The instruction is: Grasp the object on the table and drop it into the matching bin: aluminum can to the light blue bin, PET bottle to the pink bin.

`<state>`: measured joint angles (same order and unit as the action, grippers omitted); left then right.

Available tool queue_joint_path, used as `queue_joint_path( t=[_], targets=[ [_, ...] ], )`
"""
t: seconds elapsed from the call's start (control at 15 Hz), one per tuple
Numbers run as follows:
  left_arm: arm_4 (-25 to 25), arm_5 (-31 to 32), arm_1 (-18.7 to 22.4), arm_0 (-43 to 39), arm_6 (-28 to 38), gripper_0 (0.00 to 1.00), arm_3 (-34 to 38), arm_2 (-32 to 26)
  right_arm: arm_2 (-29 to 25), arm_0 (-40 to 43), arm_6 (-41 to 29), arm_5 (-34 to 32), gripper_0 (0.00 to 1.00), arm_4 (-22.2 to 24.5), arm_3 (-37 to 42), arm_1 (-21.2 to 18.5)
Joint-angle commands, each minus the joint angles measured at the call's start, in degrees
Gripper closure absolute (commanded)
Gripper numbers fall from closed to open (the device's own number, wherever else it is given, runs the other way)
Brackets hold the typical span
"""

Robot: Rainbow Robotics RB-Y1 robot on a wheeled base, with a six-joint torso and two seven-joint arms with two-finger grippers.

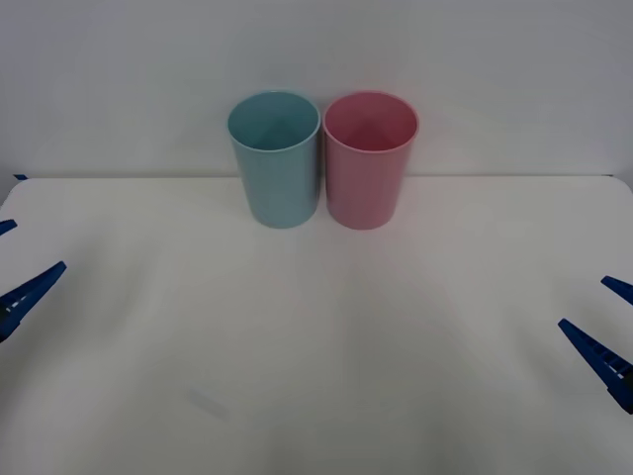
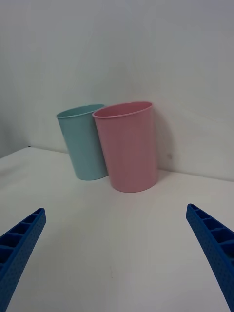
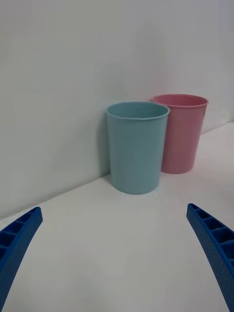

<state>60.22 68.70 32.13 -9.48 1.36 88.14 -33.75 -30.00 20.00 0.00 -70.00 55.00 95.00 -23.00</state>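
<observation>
Light blue bin and pink bin stand touching at the table's far edge, mouths up to receive drops; left gripper and right gripper wait at the left and right edges, both spread wide, holding nothing.

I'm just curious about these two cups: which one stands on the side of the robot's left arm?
The light blue bin. It stands on the left gripper's side, with the pink bin close beside it, toward the right gripper.
</observation>
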Motion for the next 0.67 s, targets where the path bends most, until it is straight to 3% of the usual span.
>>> queue_joint_path(
  t=[0.07, 0.67],
  targets=[
    [-1.1, 0.4, 0.6, -2.8, -1.1, 0.00, 0.3, 0.0, 0.0, 0.0, 0.0, 0.0, 0.00, 0.0, 0.0, 0.0],
    [-2.7, 0.5, 0.8, -5.7, -1.3, 0.00, 0.4, 0.3, 0.0, 0.0, 0.0, 0.0, 0.00, 0.0, 0.0, 0.0]
  ],
)
